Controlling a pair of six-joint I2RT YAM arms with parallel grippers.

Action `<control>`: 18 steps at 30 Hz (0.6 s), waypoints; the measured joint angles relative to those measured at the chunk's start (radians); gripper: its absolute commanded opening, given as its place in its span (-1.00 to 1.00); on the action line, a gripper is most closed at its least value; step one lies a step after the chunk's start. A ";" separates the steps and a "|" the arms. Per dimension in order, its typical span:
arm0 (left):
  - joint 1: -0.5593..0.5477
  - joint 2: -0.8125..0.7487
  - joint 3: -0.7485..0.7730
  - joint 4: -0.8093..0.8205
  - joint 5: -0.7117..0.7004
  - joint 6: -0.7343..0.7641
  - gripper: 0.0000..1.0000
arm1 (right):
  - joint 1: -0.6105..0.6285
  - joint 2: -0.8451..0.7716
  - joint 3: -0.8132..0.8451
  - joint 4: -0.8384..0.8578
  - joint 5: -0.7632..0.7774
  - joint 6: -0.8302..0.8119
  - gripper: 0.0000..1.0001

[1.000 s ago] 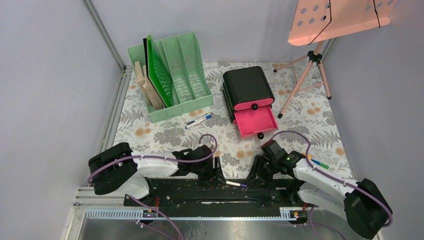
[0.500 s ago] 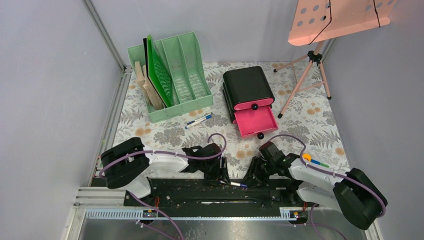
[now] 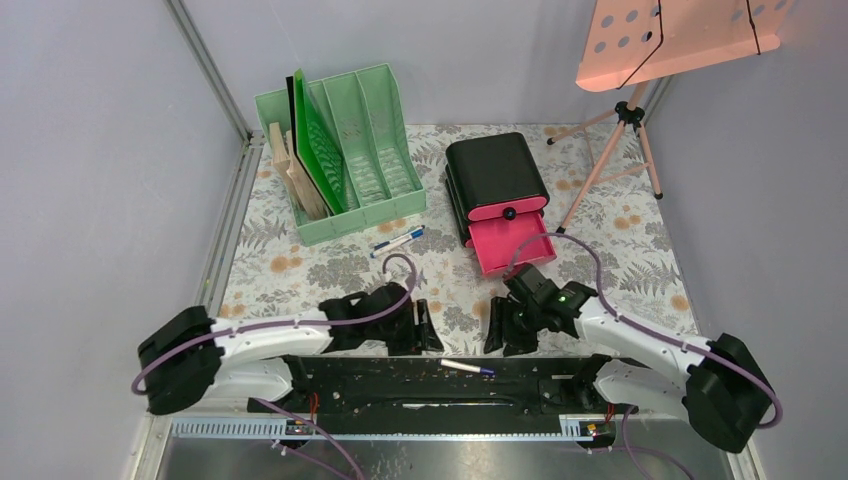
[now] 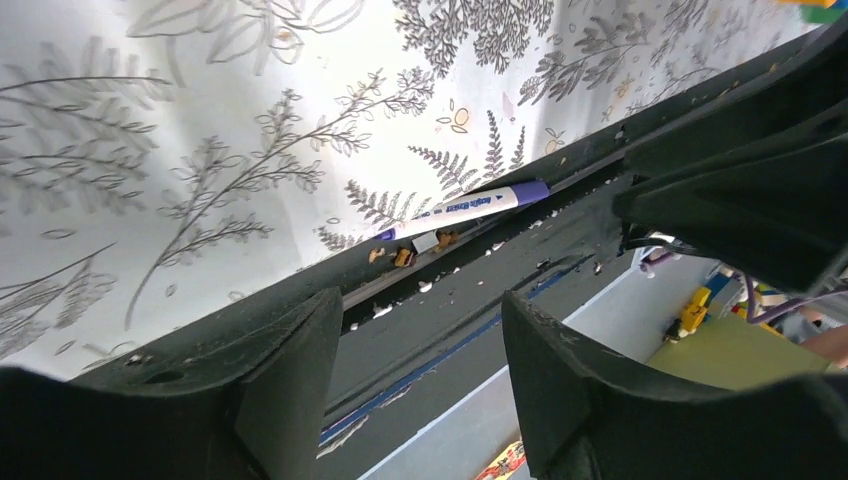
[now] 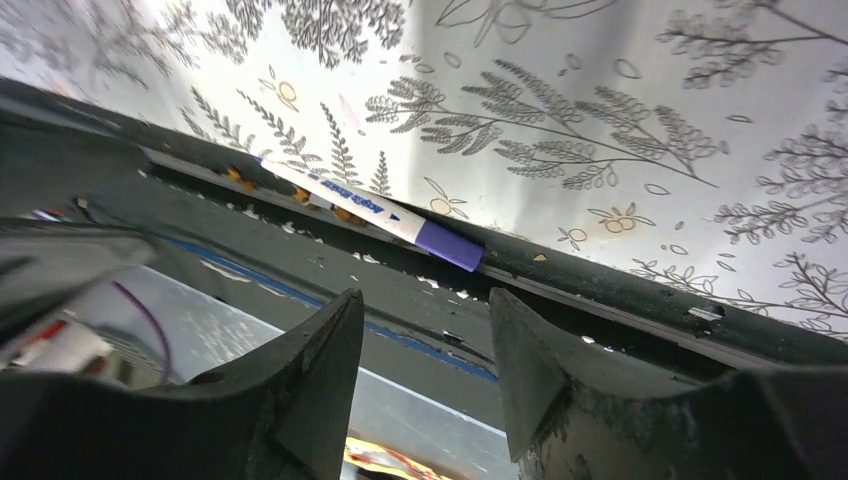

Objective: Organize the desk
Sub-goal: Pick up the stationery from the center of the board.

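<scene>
The desk (image 3: 300,270) is covered by a pale cloth with grey ferns and orange flowers. A white pen with a purple cap (image 3: 468,368) lies along the black rail (image 3: 380,385) at the near edge; it also shows as the pen (image 4: 465,208) in the left wrist view and the pen (image 5: 370,210) in the right wrist view. My left gripper (image 3: 425,325) (image 4: 422,310) is just left of and beyond it, open and empty. My right gripper (image 3: 500,325) (image 5: 425,305) faces it from the right, also open and empty.
A mint-green file rack (image 3: 340,150) with boards and folders stands at the back left. Two pens (image 3: 398,241) lie in front of it. A black drawer box (image 3: 497,175) has its lower pink drawer (image 3: 512,243) pulled open. A pink tripod stand (image 3: 610,150) is at back right.
Both grippers have drawn back from the rail onto the cloth, away from the purple-capped pen, which stays lying on the rail. The right jaws have widened slightly.
</scene>
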 measured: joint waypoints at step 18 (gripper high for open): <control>0.303 -0.357 -0.096 -0.137 0.092 0.031 0.26 | 0.456 0.477 0.336 -0.019 0.196 -0.257 -0.09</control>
